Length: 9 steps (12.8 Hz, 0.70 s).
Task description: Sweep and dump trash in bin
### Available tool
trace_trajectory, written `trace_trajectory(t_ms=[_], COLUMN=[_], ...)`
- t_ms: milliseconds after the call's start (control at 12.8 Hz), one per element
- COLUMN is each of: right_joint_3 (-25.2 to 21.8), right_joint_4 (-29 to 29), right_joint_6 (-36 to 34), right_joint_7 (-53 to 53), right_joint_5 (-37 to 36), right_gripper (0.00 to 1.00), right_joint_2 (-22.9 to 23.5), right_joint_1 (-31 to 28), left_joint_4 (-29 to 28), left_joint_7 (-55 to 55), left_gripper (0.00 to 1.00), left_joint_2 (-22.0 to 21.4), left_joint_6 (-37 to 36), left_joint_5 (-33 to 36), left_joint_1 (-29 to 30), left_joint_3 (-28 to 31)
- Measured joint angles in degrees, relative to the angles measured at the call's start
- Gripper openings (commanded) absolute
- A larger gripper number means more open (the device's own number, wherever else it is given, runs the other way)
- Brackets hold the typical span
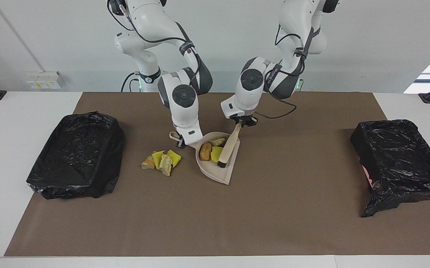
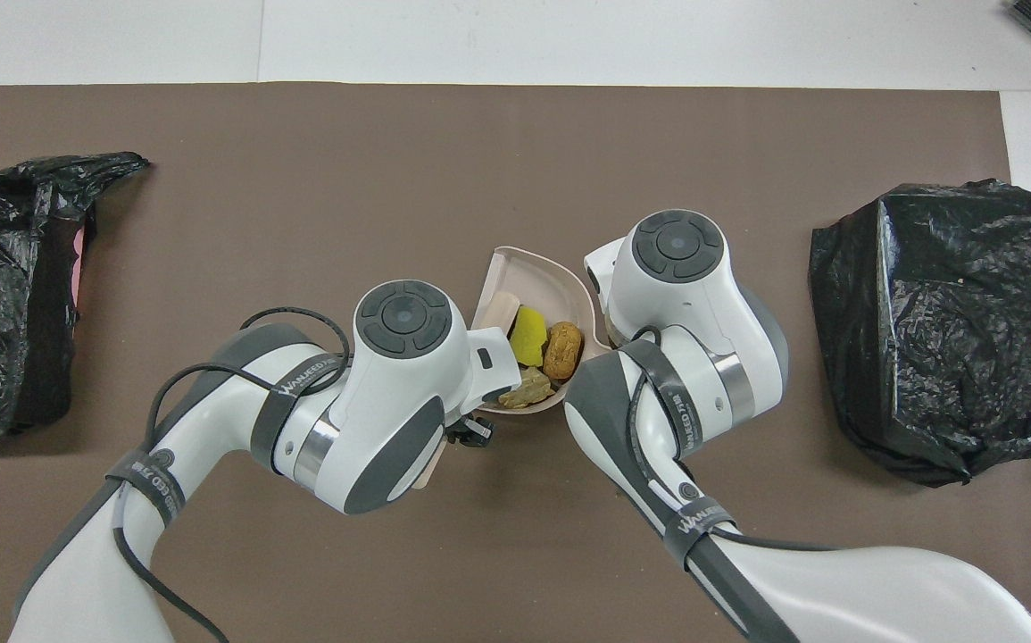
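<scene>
Facing view, frame centre: left gripper [image 1: 243,122] clamped shut on brush [image 1: 228,148], bristles inside beige dustpan [image 1: 222,175] against three trash pieces [image 1: 212,149]. Right gripper [image 1: 180,142] clamped on dustpan handle. Loose trash cluster [image 1: 161,160] lower left, unswept. Risk: careless lifting spilling the load.

A robotics lab: two white Franka arms [image 1: 151,33] stand at a white tabletop [image 1: 21,111] covered by a brown mat [image 1: 215,223], against a bare white wall [image 1: 51,37] with an outlet box [image 1: 43,80].
</scene>
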Motion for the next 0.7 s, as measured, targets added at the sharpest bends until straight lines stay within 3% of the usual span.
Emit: trace_trajectory(t_ms=[390, 702], right_joint_3=[-0.21, -0.39], right_joint_4=[0.34, 0.71], right_joint_6=[0.11, -1.53], right_joint_7=[0.46, 0.46], right_joint_5=[0.0, -0.01], right_gripper=[0.0, 0.0], right_joint_2=[-0.98, -5.98], right_joint_1=[-0.71, -6.01], left_joint_4=[0.38, -1.06], left_joint_7=[-12.5, -25.19], left_gripper=[0.0, 0.0], left_joint_2=[-1.11, -4.99], left_joint_6=[-0.06, -1.54], left_joint_5=[0.47, 0.7], left_joint_1=[2.7, 0.68], left_joint_3=[0.89, 0.07])
